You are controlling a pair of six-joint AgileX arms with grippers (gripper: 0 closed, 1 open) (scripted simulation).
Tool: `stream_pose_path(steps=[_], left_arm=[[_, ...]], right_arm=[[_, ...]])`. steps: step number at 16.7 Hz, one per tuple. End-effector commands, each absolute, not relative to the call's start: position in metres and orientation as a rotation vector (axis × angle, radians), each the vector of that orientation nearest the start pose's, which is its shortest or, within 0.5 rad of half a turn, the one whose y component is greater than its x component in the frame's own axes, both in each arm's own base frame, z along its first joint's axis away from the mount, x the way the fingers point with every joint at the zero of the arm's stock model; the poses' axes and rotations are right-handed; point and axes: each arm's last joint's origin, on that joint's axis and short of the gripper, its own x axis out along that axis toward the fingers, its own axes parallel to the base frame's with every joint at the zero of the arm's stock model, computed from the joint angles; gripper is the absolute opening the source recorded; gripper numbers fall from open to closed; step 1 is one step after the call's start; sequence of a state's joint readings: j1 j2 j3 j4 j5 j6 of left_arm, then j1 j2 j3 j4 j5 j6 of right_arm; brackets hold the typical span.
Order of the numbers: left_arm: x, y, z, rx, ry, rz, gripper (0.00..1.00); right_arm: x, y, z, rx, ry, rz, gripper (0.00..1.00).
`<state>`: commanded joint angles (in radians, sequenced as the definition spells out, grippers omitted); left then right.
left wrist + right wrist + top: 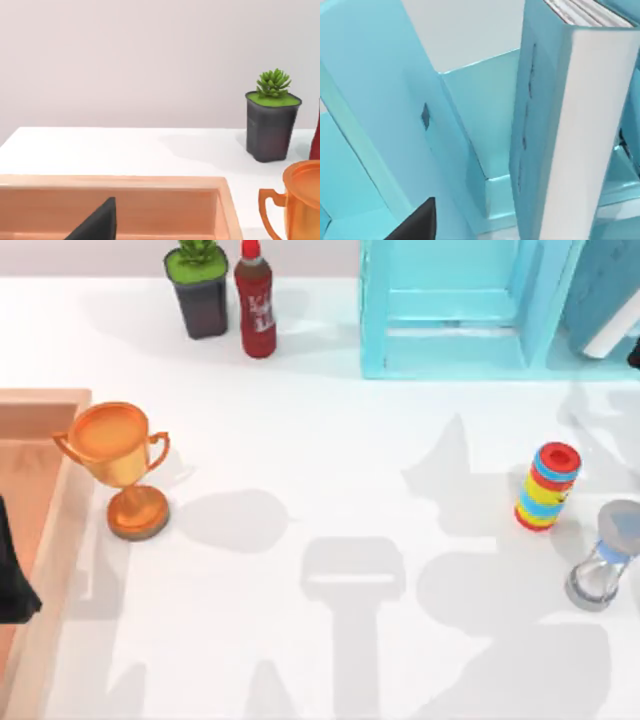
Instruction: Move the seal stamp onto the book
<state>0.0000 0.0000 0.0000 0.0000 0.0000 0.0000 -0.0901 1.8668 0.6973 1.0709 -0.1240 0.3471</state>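
Fingers' state cannot be told on either gripper; book [570,125] stands upright inside the light-blue shelf unit [450,310]; left arm over the wooden tray [40,500]

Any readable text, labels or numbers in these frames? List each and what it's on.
None can be read.
Red bottle with a red cap, back of the table beside the dark potted plant: pale marks on its label, too blurred to read.
Teal-blue book with white page edges, standing in the light-blue shelf unit: small dark marks down its cover edge, illegible.
Golden trophy, striped multicolour cylinder and hourglass: no lettering.
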Motion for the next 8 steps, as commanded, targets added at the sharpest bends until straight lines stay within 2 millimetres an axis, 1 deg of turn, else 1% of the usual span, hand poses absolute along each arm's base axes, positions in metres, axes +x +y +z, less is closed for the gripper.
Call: stream_pose_path(steps=[2,4,6,8], left_arm=[[0.106,-0.001,0.160,0.000,0.000,0.000,1.00],[0.106,-0.001,0.160,0.000,0.000,0.000,1.00],[0.106,-0.001,0.160,0.000,0.000,0.000,1.00],[0.106,-0.001,0.160,0.000,0.000,0.000,1.00]], right_arm=[[0.364,-0.028,0.116,0.367,0.119,0.036,1.00],[0.372,-0.030,0.100,0.384,0.123,0.037,1.00],[0.375,-0.031,0.092,0.392,0.125,0.038,1.00],[0.376,-0.031,0.091,0.392,0.125,0.038,1.00]])
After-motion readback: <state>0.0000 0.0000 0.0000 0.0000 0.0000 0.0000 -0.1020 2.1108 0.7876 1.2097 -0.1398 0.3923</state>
